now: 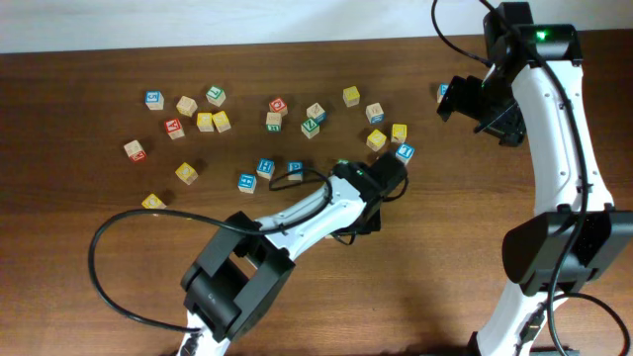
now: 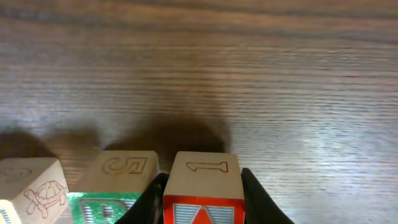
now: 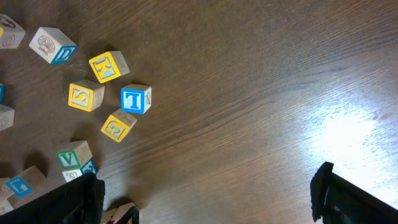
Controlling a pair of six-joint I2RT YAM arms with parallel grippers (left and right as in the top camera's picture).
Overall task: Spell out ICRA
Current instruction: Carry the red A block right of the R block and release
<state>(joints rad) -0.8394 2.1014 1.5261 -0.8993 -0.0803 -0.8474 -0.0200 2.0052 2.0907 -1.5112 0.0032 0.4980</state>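
Note:
My left gripper (image 2: 202,180) is opening around a wooden block (image 2: 202,168) with a red A face and a 1 on top, low on the table. A green-faced block (image 2: 118,177) with a 5 on top stands right beside it on the left, and a turtle block (image 2: 34,186) beyond that. In the overhead view the left gripper (image 1: 368,206) is at table centre and hides these blocks. My right gripper (image 3: 208,190) is open and empty, held high at the back right (image 1: 473,99).
Many loose letter blocks lie along the back of the table (image 1: 297,287), among them a blue one (image 1: 405,152) and yellow ones (image 1: 399,132). The right wrist view shows yellow K (image 3: 107,66), yellow S (image 3: 84,96) and a blue block (image 3: 135,99). A black cable (image 1: 109,247) loops at front left.

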